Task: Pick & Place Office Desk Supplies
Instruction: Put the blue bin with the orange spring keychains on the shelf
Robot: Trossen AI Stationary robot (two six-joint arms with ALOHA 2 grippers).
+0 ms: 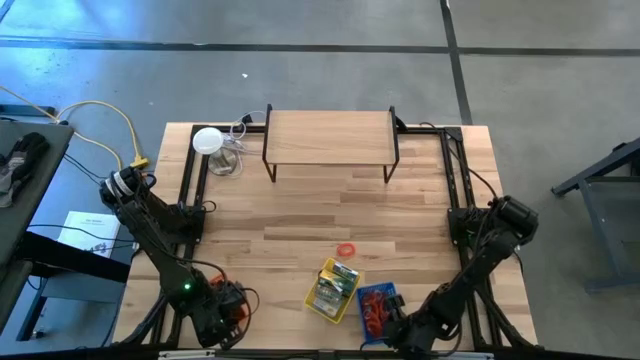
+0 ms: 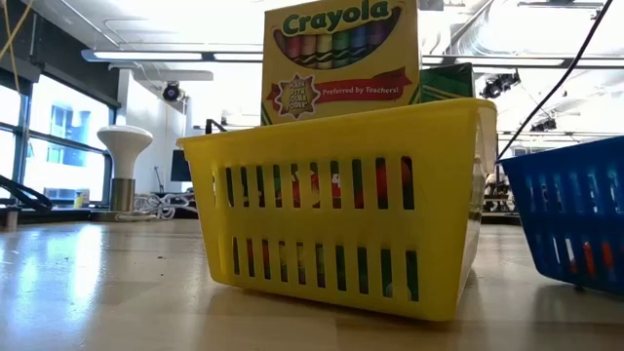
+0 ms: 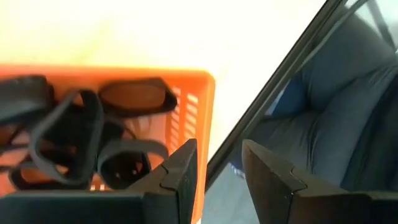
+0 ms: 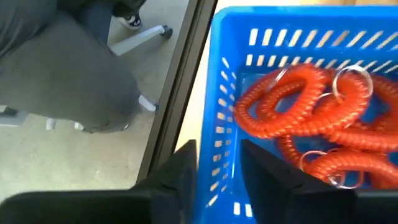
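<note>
A blue basket of red-orange coiled loops with silver rings stands at the table's near edge. My right gripper is closing on its side wall. At the near left, an orange basket holds black loops and clips. My left gripper hangs open over that basket's side wall, which runs close by one finger; I cannot tell whether they touch. One red loop lies flat on the bare wood. My right gripper is around the blue basket's side wall near a corner. One finger stands outside the wall and the other inside the basket. The fingers slant down from the table's near right. The basket rests on the table.
A yellow basket with crayon boxes stands right beside the blue basket. A wooden shelf and a white disc with wiring are at the far edge. A person's grey trouser leg shows beyond the near edge.
</note>
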